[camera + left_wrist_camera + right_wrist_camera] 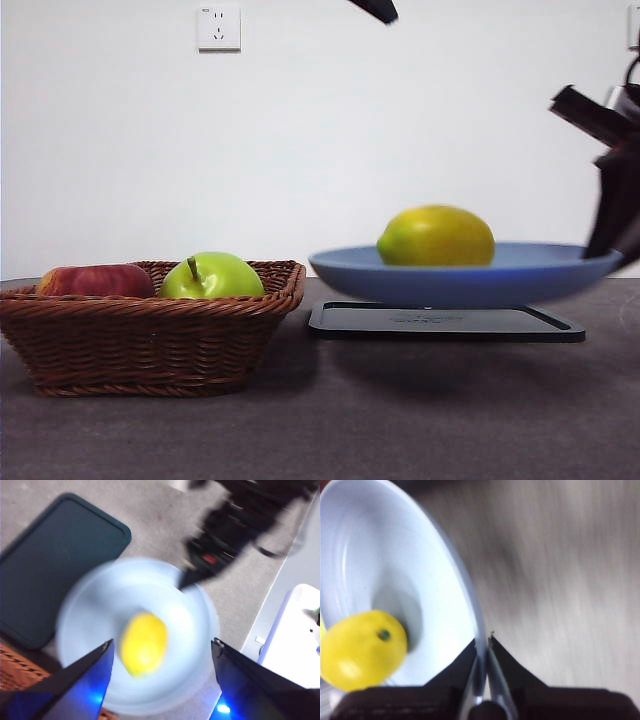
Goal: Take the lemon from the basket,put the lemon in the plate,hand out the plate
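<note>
At the right of the front view, the right gripper (608,240) pinches the rim of the light-blue plate (450,282), lifted above the black tray (445,323), where the loose lemon (436,237) could roll off; the left gripper (162,652) hovers open above.

free: gap under lifted plate (450,275) | blocked: tray (445,322) below, basket (150,335) beside

Fruit, a tray and a wall plug

A green apple (212,276) and a red apple (96,281) are sitting side by side; a black tray (445,322) is lying on the grey table (330,420); a white socket (219,27) is hanging, maybe unused.
</note>
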